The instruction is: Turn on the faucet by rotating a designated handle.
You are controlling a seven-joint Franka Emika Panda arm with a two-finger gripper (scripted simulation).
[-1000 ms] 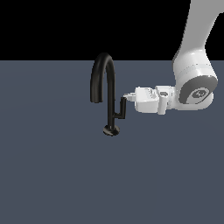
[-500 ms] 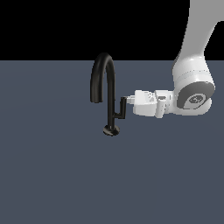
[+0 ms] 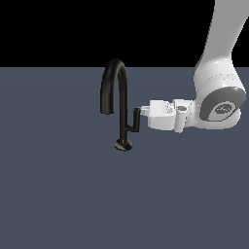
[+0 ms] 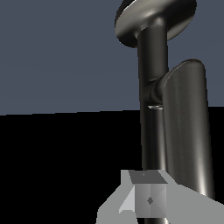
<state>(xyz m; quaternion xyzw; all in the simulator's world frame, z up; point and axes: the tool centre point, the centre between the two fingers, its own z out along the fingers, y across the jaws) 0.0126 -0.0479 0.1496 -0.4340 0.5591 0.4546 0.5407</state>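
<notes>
One Lever, Dead Ahead of My Tool

My tool [image 3: 142, 111] reaches sideways toward the faucet [image 3: 119, 99], which stands upright on the grey bench [image 3: 58, 194] just beyond my fingertips. The handle [image 3: 135, 121] lies directly ahead of the tool: a short stub off the stem carrying a thin bar whose long axis runs upright, parallel to the stem. My fingertips appear to touch, or nearly touch, the top of that bar. In the wrist view the handle [image 4: 186, 131] looms close ahead beside the stem. I cannot tell whether my tool is released or clenched. I judge the coming move a sideways push around the stem.
</notes>
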